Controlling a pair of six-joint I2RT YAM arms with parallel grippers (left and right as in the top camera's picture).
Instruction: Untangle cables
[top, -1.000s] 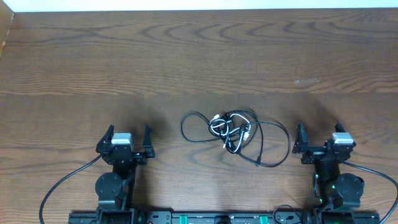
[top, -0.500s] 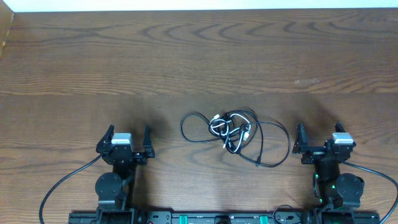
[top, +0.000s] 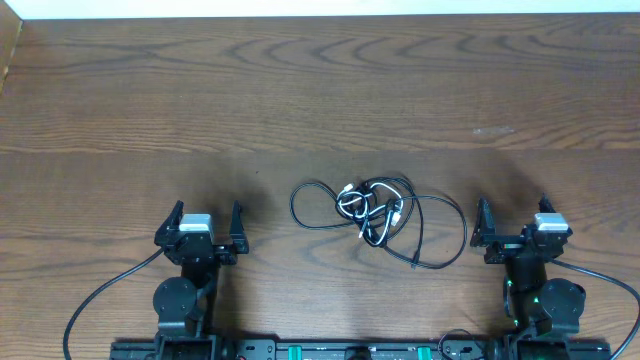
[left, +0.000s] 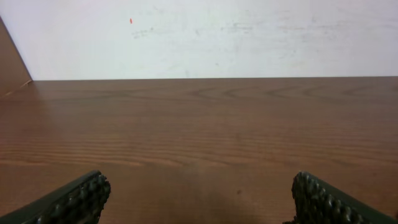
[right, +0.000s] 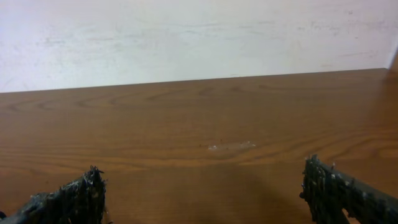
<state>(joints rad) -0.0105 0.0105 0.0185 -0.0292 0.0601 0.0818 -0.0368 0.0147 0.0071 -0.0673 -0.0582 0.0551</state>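
Note:
The cables (top: 378, 212) lie in one tangled heap of thin black and white cords on the wooden table, between the two arms in the overhead view. A black loop (top: 443, 235) trails out to the right, and another black loop (top: 310, 203) to the left. My left gripper (top: 207, 213) is open and empty, well to the left of the heap. My right gripper (top: 512, 210) is open and empty, just right of the trailing loop. Both wrist views show only bare table between the open fingers (left: 199, 193) (right: 202, 193); the cables are out of view there.
The wooden table (top: 320, 90) reaches back to a white wall (left: 199, 37). A pale scuff mark (top: 493, 129) lies at the right rear; it also shows in the right wrist view (right: 231, 146). Thick black arm cables (top: 100, 295) curve from the grippers out toward the front left and right corners.

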